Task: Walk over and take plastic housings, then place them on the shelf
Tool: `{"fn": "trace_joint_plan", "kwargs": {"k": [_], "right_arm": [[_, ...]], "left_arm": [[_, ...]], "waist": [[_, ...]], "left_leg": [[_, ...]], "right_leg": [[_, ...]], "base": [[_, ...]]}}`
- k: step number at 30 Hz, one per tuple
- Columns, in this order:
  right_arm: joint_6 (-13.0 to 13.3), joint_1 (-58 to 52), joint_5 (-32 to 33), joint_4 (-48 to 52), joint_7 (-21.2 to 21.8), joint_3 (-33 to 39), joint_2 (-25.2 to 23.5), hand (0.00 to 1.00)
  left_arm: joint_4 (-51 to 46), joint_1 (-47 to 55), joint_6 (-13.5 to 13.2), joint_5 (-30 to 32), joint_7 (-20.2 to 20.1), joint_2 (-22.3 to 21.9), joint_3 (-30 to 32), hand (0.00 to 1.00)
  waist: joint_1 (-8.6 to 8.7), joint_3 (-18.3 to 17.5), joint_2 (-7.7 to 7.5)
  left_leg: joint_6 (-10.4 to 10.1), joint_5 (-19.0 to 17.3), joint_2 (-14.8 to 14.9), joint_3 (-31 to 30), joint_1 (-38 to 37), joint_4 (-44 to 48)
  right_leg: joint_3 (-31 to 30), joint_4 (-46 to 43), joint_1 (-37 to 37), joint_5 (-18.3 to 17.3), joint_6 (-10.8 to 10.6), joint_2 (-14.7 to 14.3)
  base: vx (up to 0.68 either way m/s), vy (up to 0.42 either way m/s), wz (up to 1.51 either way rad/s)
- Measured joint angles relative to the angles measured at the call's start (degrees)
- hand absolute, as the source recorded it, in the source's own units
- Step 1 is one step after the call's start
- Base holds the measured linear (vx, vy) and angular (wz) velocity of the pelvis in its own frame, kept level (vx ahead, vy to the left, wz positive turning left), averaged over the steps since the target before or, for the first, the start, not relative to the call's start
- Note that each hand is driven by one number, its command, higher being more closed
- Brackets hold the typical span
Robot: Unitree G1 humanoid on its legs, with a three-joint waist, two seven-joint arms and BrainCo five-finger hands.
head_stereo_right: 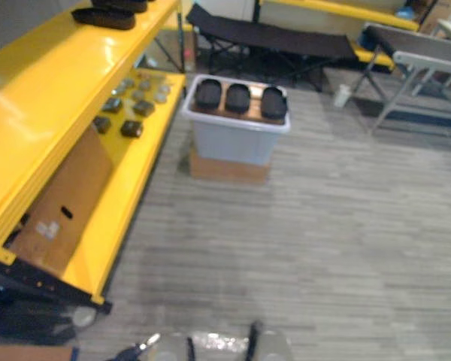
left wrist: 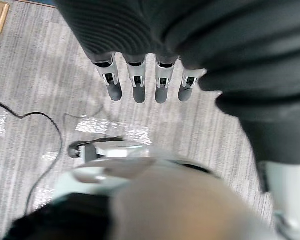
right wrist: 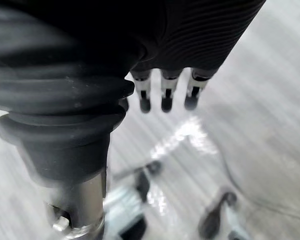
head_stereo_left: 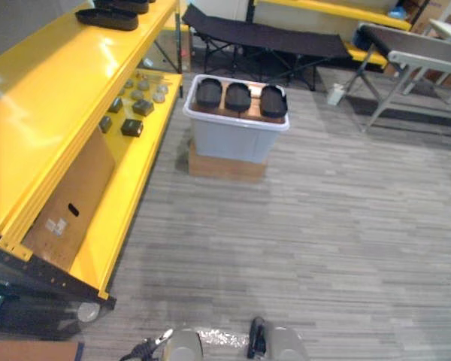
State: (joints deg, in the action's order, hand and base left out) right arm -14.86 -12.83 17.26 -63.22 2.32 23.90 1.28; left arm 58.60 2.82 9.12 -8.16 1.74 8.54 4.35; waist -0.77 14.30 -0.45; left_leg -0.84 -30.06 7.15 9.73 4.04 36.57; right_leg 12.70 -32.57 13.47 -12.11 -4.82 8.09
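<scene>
**Left eye view** — we see three black plastic housings (head_stereo_left: 237, 96) lying side by side in a grey bin (head_stereo_left: 233, 141). The bin stands on a cardboard box (head_stereo_left: 224, 167), just beside the yellow shelf (head_stereo_left: 52, 113). More black housings (head_stereo_left: 107, 16) rest on the shelf's top board.

**Left wrist view** — we find the left hand (left wrist: 139, 82) with fingers straight and slightly apart, holding nothing, above the grey floor (left wrist: 35, 60).

**Right wrist view:** the right hand (right wrist: 166, 94) likewise hangs loose-fingered and empty.
</scene>
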Motion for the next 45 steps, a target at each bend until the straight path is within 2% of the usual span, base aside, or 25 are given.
{"fn": "trace_joint_plan", "kwargs": {"k": [2,4,6,8,10,12,13,14,15,16,18,21,22,23,26,29,31,33,36,37,38,40,42,43,45], "right_arm": [[-0.49,-0.39,0.06,0.03,0.13,-0.01,0.55,0.0],[0.69,0.12,0.04,-0.33,-0.81,0.0,2.24,0.0],[4.07,1.04,-0.16,-0.31,-2.1,-0.73,3.47,0.0],[5.81,1.42,-1.23,-0.18,-3.35,-3.54,5.53,0.0],[7.54,3.67,-2.12,0.82,-4.21,-7.34,7.6,0.0],[11.51,9.06,-1.86,6.57,-3.97,-12.57,7.45,0.0],[13.28,11.0,-1.62,8.6,-3.65,-14.91,7.31,0.0],[15.08,12.64,-1.1,10.84,-3.52,-17.04,7.72,0.0],[15.91,14.01,-1.05,11.21,-3.44,-17.25,7.0,0.0],[16.6,17.21,-1.01,11.28,-2.18,-18.88,5.76,0.0],[16.97,19.81,-0.99,10.02,-1.23,-18.29,5.96,0.0],[16.35,20.28,0.1,6.55,-0.11,-17.74,7.08,0.0],[15.54,20.08,0.03,4.85,0.15,-17.27,7.15,0.0],[14.31,18.55,-0.24,2.5,0.03,-16.15,7.15,0.0],[12.36,14.65,-3.0,-2.09,0.06,-13.88,6.48,0.0],[12.09,12.76,-4.82,-2.81,-1.04,-10.91,5.85,0.0],[11.79,11.68,-4.51,-2.43,-1.44,-8.9,5.61,0.0],[9.41,9.6,-5.12,-0.86,-2.29,-6.07,5.02,0.0],[9.15,8.78,-5.96,-0.1,-2.45,-4.9,5.31,0.0],[9.32,8.45,-6.01,1.05,-2.25,-4.19,5.4,0.0],[9.36,7.92,-6.35,1.38,-1.91,-4.65,4.37,0.0],[9.21,7.07,-6.87,0.07,-1.2,-5.73,3.24,0.0],[8.44,7.43,-8.65,-1.47,-0.99,-7.13,4.08,0.0],[8.55,8.23,-9.02,-2.52,-1.61,-8.42,5.01,0.0],[9.1,8.27,-8.3,-3.86,-3.26,-8.34,6.23,0.0]], "left_arm": [[-0.18,0.31,0.8,-0.97,1.42,-0.61,0.27,0.0],[0.02,0.4,1.27,-2.85,2.6,-2.23,2.22,0.0],[0.88,1.96,1.24,-5.32,3.19,-3.34,2.71,0.0],[-0.85,4.63,1.12,-7.04,3.12,-4.5,6.05,0.0],[-1.81,5.36,1.21,-7.05,3.03,-4.88,8.03,0.0],[-2.38,6.66,1.0,-6.44,2.37,-4.82,9.93,0.0],[-2.32,7.52,0.87,-5.72,2.09,-5.0,10.25,0.0],[-2.1,9.39,0.12,-4.33,1.7,-6.27,10.04,0.0],[-1.39,9.56,-0.77,-3.98,1.48,-6.7,10.12,0.0],[-1.22,9.6,-2.61,-2.49,1.47,-5.03,10.09,0.0],[-0.92,8.42,-4.14,-1.95,1.41,-3.78,9.85,0.0],[-0.98,7.96,-4.62,1.9,-0.57,-2.28,8.1,0.0],[-0.91,7.95,-5.33,2.92,-0.69,-1.95,7.1,0.0],[-0.91,7.12,-6.02,4.19,-0.46,-1.08,5.13,0.0],[-0.95,5.32,-7.64,1.74,0.72,-0.08,2.02,0.0],[-0.82,4.28,-7.52,-0.41,2.13,1.0,-0.95,0.0],[-0.85,3.83,-7.6,-0.76,2.2,1.66,-1.89,0.0],[-1.8,3.08,-7.75,-4.05,3.17,2.03,-2.05,0.0],[-5.28,0.14,-7.8,-5.44,3.1,-0.33,-2.2,0.0],[-6.45,-2.63,-7.85,-5.19,2.75,-2.79,-2.98,0.0],[-6.17,-4.76,-7.71,-4.51,2.27,-3.6,-3.44,0.0],[-6.33,-5.41,-7.35,-4.08,2.4,-4.59,-5.29,0.0],[-5.04,-4.49,-5.63,-2.73,3.52,-5.99,-6.01,0.0],[-3.32,-4.37,-4.49,-2.76,4.72,-6.72,-6.36,0.0],[-3.02,-4.34,-4.19,-2.41,6.52,-7.42,-6.67,0.0]], "waist": [[0.64,-0.79,0.5],[1.44,-0.47,3.06],[1.46,0.37,4.49],[0.98,0.38,4.56],[-0.82,0.81,3.83],[-2.48,3.0,1.14],[-3.02,3.95,0.62],[-3.95,3.7,1.76],[-4.92,4.2,0.73],[-5.6,4.46,-0.68],[-6.84,4.55,-1.06],[-6.8,4.07,-3.32],[-6.27,3.96,-4.52],[-5.87,3.77,-4.98],[-4.88,4.31,-3.71],[-1.98,4.58,-1.83],[-1.64,4.42,-0.44],[-2.15,4.02,1.0],[-2.46,3.43,3.67],[-1.64,3.7,3.59],[-1.28,2.87,2.57],[-0.47,0.18,0.41],[-0.6,-1.92,0.69],[-0.38,-2.32,1.52],[-0.24,-2.63,4.3]], "left_leg": [[-0.99,0.43,-0.54,-0.28,-1.82,-2.25],[-2.97,3.3,1.42,-0.64,2.33,8.84],[-2.13,17.63,2.85,-3.33,6.48,23.5],[-0.62,16.54,2.55,-2.9,9.94,28.98],[0.29,13.26,0.45,-2.35,16.18,26.45],[1.12,12.92,-1.53,1.14,20.3,13.2],[1.47,15.18,-2.01,2.04,19.85,4.08],[2.12,25.76,-1.74,1.81,17.92,-8.14],[3.22,26.58,-2.24,2.86,16.79,-6.87],[3.36,24.76,-3.7,2.42,16.6,-6.03],[2.97,22.12,-4.08,1.63,15.82,-3.87],[3.44,14.76,-5.44,1.95,13.87,0.0],[3.5,13.51,-6.53,2.28,12.67,-0.07],[3.97,11.87,-7.39,2.18,10.89,-0.13],[4.51,8.97,-6.8,1.85,5.01,-1.05],[3.49,7.95,-4.43,1.51,0.9,-2.85],[1.83,7.03,-2.41,0.58,0.65,-2.93],[-1.72,5.03,0.49,-1.33,-1.52,-2.76],[-2.94,4.67,3.09,-3.59,-2.34,-3.66],[-3.23,4.87,3.27,-4.9,-4.13,-4.37],[-3.37,4.7,3.37,-5.95,-5.04,-4.08],[-6.04,0.87,4.08,-8.39,-6.65,-6.2],[-5.27,0.81,5.91,-8.71,-7.98,-6.86],[-1.49,5.13,6.63,-11.0,-3.47,0.83],[-2.95,13.38,7.75,-12.76,1.12,9.38]], "right_leg": [[0.45,-2.33,-0.17,-4.24,0.56,0.84],[2.41,-3.55,-2.19,-7.02,1.04,0.74],[3.18,-0.09,-10.32,-7.49,1.32,0.12],[3.13,3.77,-15.91,-7.48,1.36,0.33],[2.42,5.69,-17.5,-7.48,1.35,1.66],[0.75,6.34,-19.36,-7.46,1.23,4.35],[0.54,6.36,-21.3,-7.75,0.57,5.26],[0.01,5.89,-23.69,-9.13,-1.78,5.1],[-1.16,5.39,-25.09,-10.51,-2.6,6.09],[-2.61,6.04,-24.99,-11.63,-0.84,4.53],[-2.47,7.97,-25.64,-8.99,1.72,2.27],[-5.67,-3.43,-23.38,-6.83,-1.74,4.49],[-5.59,-11.32,-19.98,-4.0,-5.87,6.98],[-5.11,-19.96,-16.36,1.08,-6.93,9.43],[-2.6,-27.49,-9.75,-6.11,-1.75,10.76],[0.48,-13.66,-2.49,-8.84,-1.52,8.01],[0.68,1.36,0.84,-3.99,-2.46,5.48],[2.03,12.11,-0.57,12.81,-1.65,4.45],[4.6,7.35,-1.12,10.19,0.33,3.04],[4.4,-3.04,2.94,7.11,0.2,4.94],[3.03,-2.8,4.01,3.06,-0.66,5.73],[1.42,-1.42,5.34,4.61,-0.82,5.7],[1.42,-6.15,6.81,-0.82,0.13,3.62],[2.4,-6.49,6.57,-2.59,1.14,2.59],[4.19,-3.17,3.23,-1.81,3.19,1.02]], "base": [[0.42,-0.162,0.27],[0.56,-0.145,0.35],[0.54,-0.084,0.26],[0.47,0.014,0.05],[0.41,0.097,-0.26],[0.41,0.162,-0.53],[0.45,0.198,-0.44],[0.38,0.179,-0.38],[0.51,0.193,0.0],[0.37,0.109,0.21],[0.32,0.073,0.27],[0.27,0.136,-0.01],[0.35,0.152,0.0],[0.3,0.084,0.05],[0.36,0.033,-0.03],[0.32,-0.063,0.02],[0.37,-0.153,0.17],[0.46,-0.293,0.33],[0.28,-0.183,0.3],[0.2,-0.17,0.58],[0.19,-0.265,0.59],[0.21,-0.377,0.48],[0.29,-0.325,0.03],[0.25,-0.237,-0.06],[0.34,-0.294,0.06]]}}
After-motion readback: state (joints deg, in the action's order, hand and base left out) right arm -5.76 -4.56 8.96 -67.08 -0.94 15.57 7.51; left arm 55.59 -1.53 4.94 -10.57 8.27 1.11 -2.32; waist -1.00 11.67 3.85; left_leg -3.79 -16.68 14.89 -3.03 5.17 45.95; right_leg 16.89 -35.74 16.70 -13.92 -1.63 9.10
